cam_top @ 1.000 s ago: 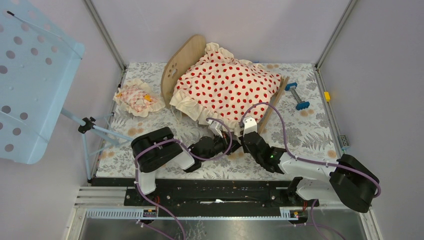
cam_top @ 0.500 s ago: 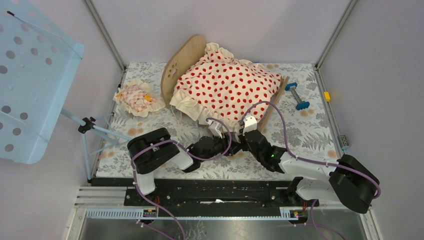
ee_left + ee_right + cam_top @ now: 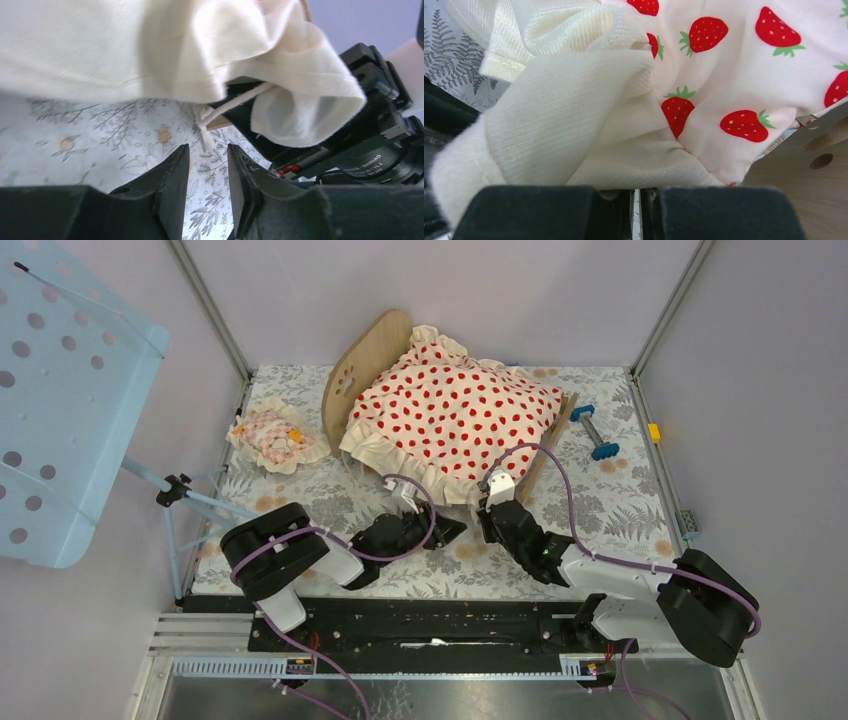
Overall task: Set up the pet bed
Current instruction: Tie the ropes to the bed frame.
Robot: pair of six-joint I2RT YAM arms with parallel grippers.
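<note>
Hovering the left gripper (image 3: 207, 150) just under the blanket (image 3: 450, 405) frill, jaws parted narrowly, gripping nothing. Pinching a thin white tie cord in the right gripper (image 3: 636, 195), clamped tight. Spotting the bed (image 3: 365, 365) mid-way across the table (image 3: 620, 500), headboard left, lying under the blanket.

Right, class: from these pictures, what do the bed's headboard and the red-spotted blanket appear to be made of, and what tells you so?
The headboard looks like thin light wood, perhaps plywood, with a matt finish: a flat pale tan face, a thin edge and cut-out holes. The blanket looks like soft matt cream cloth, woven or knitted: it folds and drapes, and it has a ribbed, ruffled edge.
</note>
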